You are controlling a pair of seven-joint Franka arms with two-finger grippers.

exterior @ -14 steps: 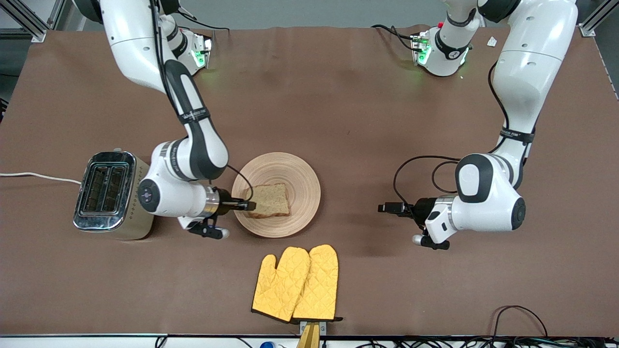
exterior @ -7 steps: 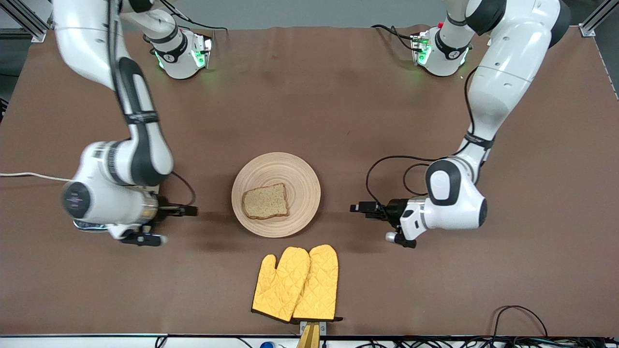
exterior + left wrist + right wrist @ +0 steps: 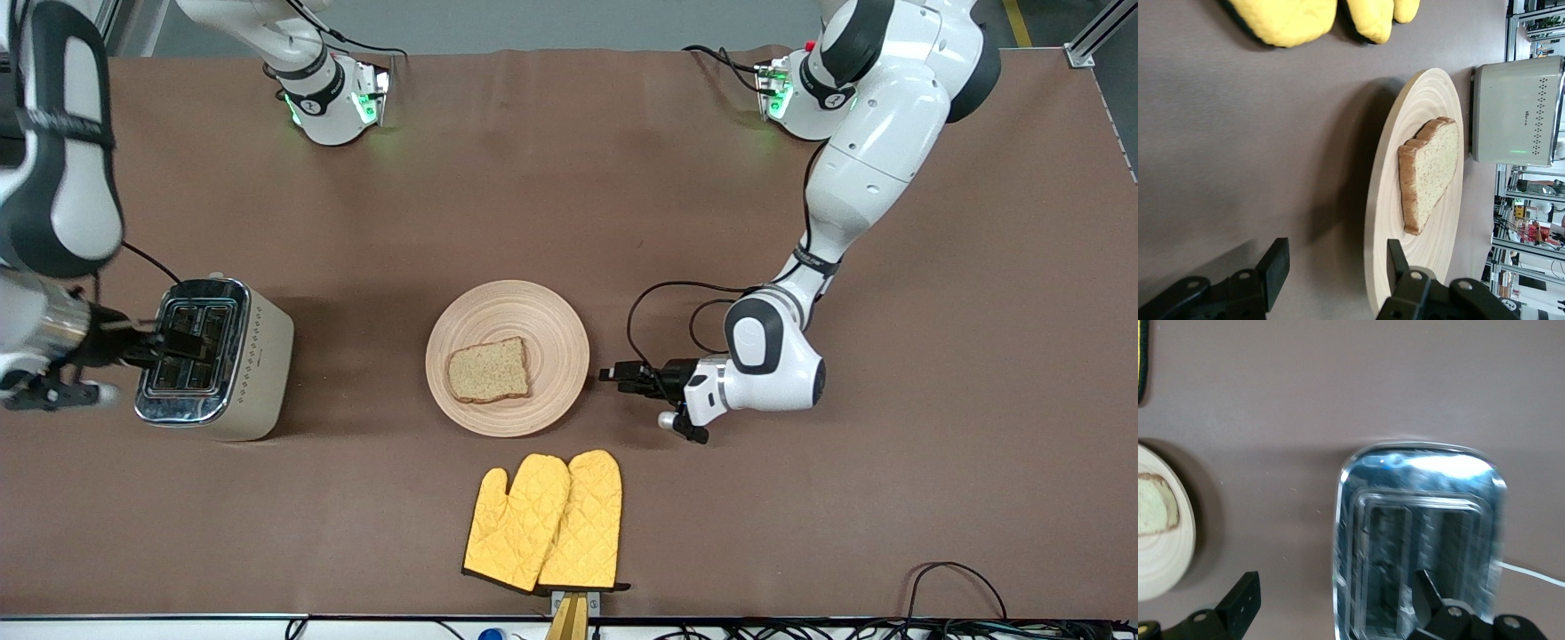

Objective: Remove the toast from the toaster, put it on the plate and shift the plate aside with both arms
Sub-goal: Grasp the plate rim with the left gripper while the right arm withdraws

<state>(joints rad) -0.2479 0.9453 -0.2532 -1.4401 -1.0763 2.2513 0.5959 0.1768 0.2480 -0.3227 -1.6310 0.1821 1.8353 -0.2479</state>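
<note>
The toast [image 3: 489,370] lies flat on the round wooden plate [image 3: 551,329] in the middle of the table. My left gripper [image 3: 613,373] is open and empty, low at the plate's rim on the left arm's end. In the left wrist view its gripper [image 3: 1335,267] has one finger over the plate's rim [image 3: 1405,153] and the other over bare table, with the toast [image 3: 1428,173] ahead of it. My right gripper [image 3: 169,345] is open and empty over the toaster [image 3: 262,347]. The right wrist view shows its gripper [image 3: 1335,597] above the toaster's slots [image 3: 1418,540], with the plate [image 3: 1161,560] off to the side.
Two yellow oven mitts [image 3: 547,520] lie side by side, nearer the front camera than the plate. The toaster's white cord [image 3: 62,324] runs off the right arm's end of the table. Cables lie along the front edge.
My right gripper let go of the toast on the plate and swung away to over the toaster. My left gripper moved across the table up to the plate's rim.
</note>
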